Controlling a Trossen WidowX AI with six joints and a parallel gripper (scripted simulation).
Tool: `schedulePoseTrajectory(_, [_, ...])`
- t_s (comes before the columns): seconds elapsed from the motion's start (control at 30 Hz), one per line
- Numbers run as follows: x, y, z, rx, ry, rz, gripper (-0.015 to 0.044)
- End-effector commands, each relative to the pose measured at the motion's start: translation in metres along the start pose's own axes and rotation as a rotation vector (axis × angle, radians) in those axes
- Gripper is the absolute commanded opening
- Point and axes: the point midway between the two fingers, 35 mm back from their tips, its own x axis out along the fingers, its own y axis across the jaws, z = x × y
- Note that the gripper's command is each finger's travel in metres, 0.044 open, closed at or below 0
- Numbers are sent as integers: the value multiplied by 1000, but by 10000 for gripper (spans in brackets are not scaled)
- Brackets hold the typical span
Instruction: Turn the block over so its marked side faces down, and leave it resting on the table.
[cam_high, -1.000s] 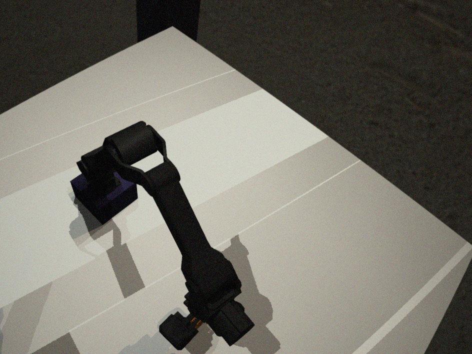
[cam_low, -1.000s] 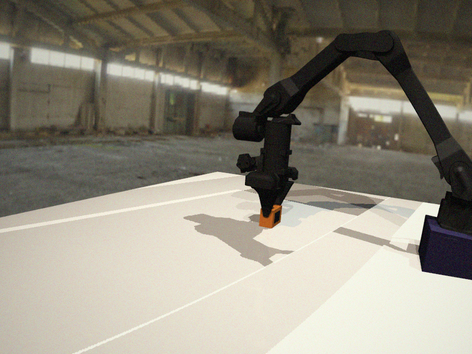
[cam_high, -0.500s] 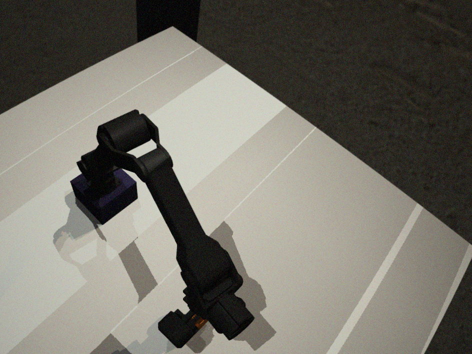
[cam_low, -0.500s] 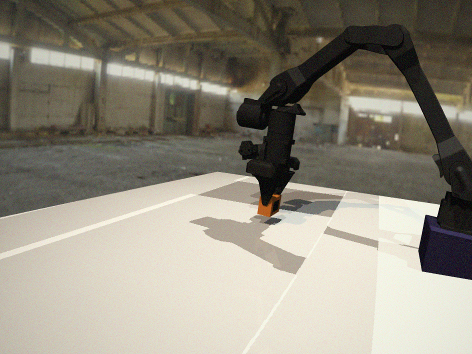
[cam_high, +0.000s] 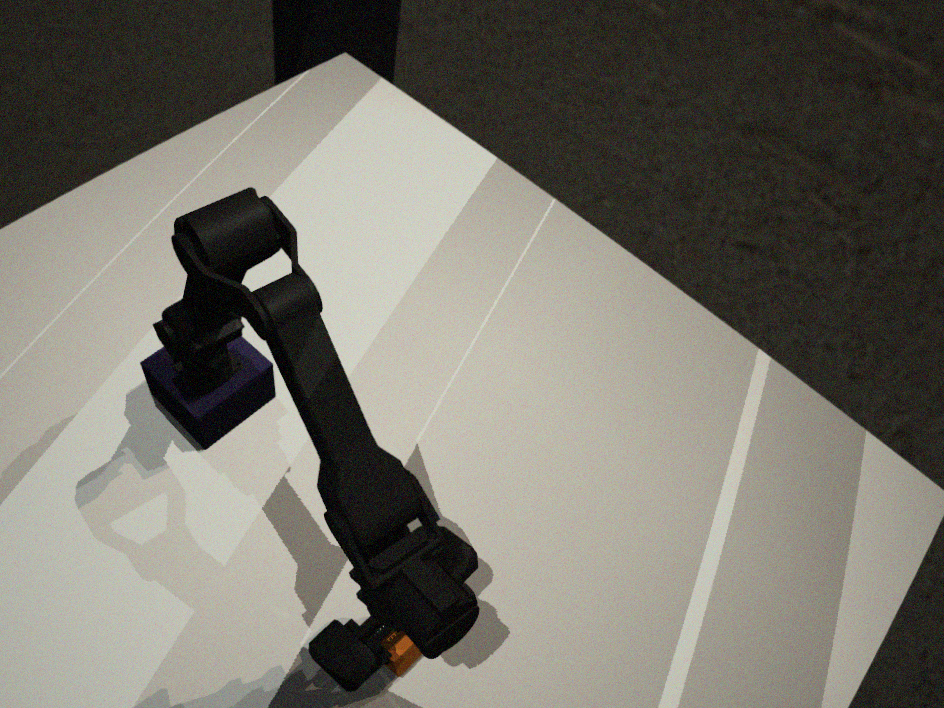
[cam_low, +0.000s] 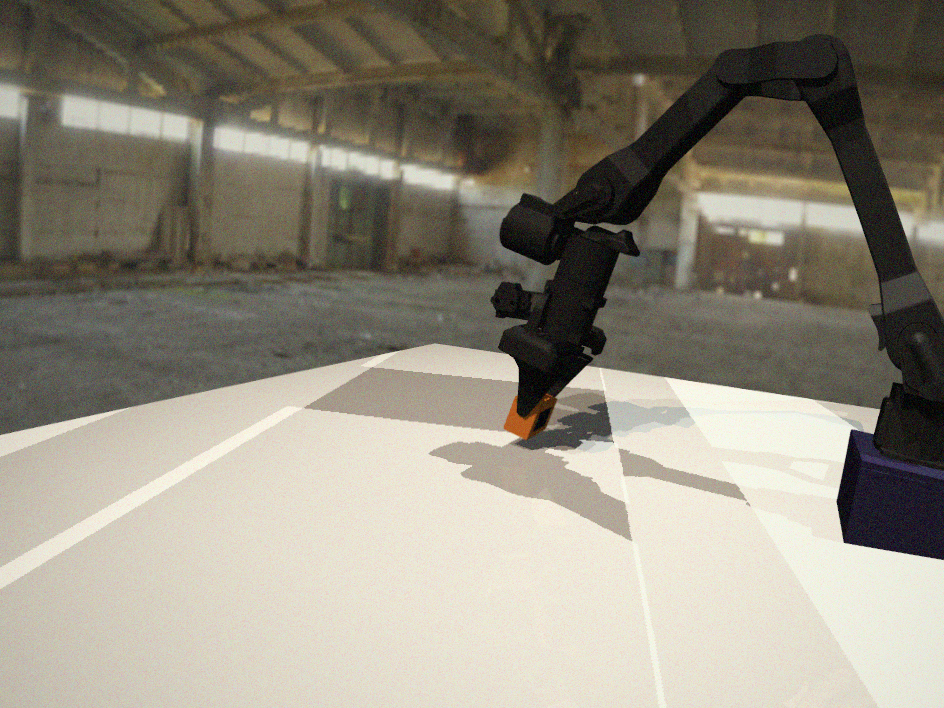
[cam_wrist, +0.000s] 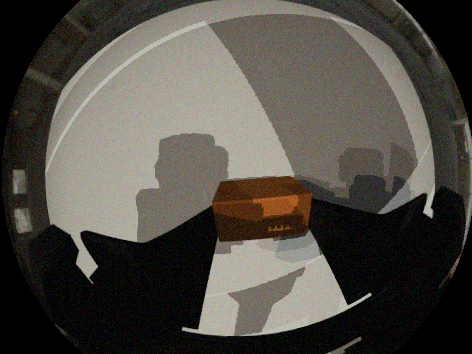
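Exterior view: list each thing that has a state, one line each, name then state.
Block: tilted, held in the pincer, dark marked face turned sideways toward the camera.
Pincer: shut on the block, leaning off vertical.
Arm: arched over the table from its blue base.

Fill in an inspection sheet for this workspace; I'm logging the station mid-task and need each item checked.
Surface: pale table with grey bands, thin white lines and shadows.
Job's things: orange block, tilted, a dark square mark on one side face.
Clutter: nothing seen.
Grippers: gripper shut on the block, leaning.
Cables: nothing seen.
Surroundings: dark blue base under the arm; blurred hall behind; dark floor round the table.
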Motion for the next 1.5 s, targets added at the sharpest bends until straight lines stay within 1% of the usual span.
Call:
schedulePoseTrajectory(0.0, [1,1,-3,-2,-61,5,0])
schedulePoseTrajectory(0.47, [-2,2,-10,-12,-263,4,0])
schedulePoseTrajectory(0.6, [-2,2,-10,-13,-275,3,0])
schedulePoseTrajectory(1.07, [29,-1,-5,-3,-472,5,0])
schedulePoseTrajectory(1.47, [40,-1,-10,-3,-647,7,0])
